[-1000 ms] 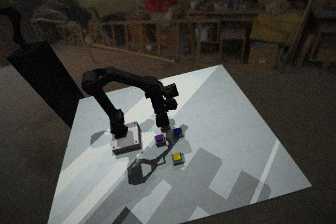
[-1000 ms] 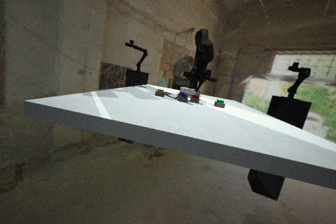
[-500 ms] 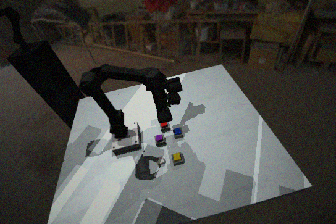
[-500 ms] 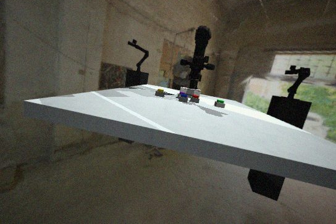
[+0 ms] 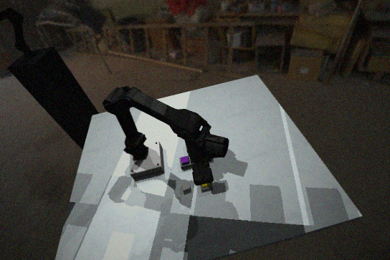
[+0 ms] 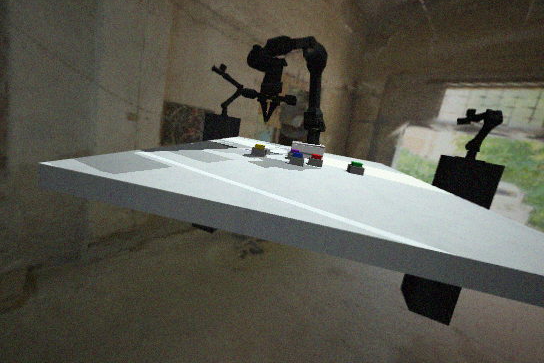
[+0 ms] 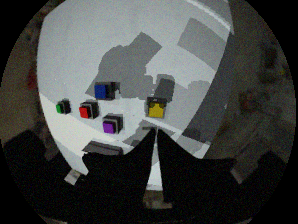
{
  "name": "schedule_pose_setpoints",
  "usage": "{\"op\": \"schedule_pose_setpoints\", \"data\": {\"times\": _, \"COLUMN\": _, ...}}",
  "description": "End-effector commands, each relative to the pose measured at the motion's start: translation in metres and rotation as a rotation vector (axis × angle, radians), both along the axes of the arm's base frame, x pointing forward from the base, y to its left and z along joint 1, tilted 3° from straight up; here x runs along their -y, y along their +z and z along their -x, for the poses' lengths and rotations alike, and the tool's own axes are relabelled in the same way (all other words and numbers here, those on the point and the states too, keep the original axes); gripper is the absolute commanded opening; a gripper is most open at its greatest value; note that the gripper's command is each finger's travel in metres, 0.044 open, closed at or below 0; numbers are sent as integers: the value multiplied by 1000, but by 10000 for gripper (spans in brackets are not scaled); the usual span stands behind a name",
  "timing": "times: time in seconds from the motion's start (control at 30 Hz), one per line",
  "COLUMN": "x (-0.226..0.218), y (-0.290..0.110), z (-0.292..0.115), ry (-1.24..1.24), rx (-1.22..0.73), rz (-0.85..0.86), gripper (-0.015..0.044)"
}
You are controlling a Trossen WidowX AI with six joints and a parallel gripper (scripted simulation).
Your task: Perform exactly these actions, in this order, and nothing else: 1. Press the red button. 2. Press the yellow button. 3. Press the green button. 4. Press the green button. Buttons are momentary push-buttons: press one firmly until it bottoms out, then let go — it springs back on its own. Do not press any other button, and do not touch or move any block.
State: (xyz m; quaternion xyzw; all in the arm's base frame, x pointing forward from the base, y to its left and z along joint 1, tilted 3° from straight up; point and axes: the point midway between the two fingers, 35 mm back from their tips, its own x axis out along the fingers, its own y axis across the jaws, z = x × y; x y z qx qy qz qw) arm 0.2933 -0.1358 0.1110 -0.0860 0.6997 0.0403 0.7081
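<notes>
Five buttons stand on the white table [image 5: 251,118] [image 6: 240,200]. The yellow button [image 5: 205,185] [image 6: 259,147] [image 7: 156,108] stands apart from the others. The purple button [image 5: 185,160] [image 6: 294,151] [image 7: 111,123], the blue button [image 6: 298,155] [image 7: 101,91], the red button [image 6: 316,157] [image 7: 88,110] and the green button [image 6: 356,165] [image 7: 64,106] lie towards the arm's base. My gripper [image 5: 203,181] [image 6: 266,117] [image 7: 156,131] is shut and empty. It points down and hangs above the yellow button, clear of it. In the top view the arm hides the blue, red and green buttons.
The arm's grey base plate [image 5: 148,170] [image 6: 308,147] stands behind the buttons. Patches of shadow lie across the table. Black stands with other arms [image 6: 467,175] are off the table.
</notes>
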Motion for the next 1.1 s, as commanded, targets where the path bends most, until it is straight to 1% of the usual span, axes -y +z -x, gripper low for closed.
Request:
{"op": "schedule_pose_setpoints", "data": {"times": 0.0, "x": 6, "y": -8, "z": -3, "ry": 18, "rx": 4, "rz": 3, "gripper": 20}}
{"op": "schedule_pose_setpoints", "data": {"times": 0.1, "x": 9, "y": -49, "z": -4, "ry": 18, "rx": 4, "rz": 3, "gripper": 20}}
{"op": "schedule_pose_setpoints", "data": {"times": 0.13, "x": 9, "y": -57, "z": -3, "ry": 18, "rx": 4, "rz": 3, "gripper": 20}}
{"op": "schedule_pose_setpoints", "data": {"times": 0.43, "x": 9, "y": -60, "z": -3, "ry": 18, "rx": 4, "rz": 3, "gripper": 20}}
{"op": "schedule_pose_setpoints", "data": {"times": 1.07, "x": 11, "y": -90, "z": -3, "ry": 18, "rx": 3, "rz": 3, "gripper": 20}}
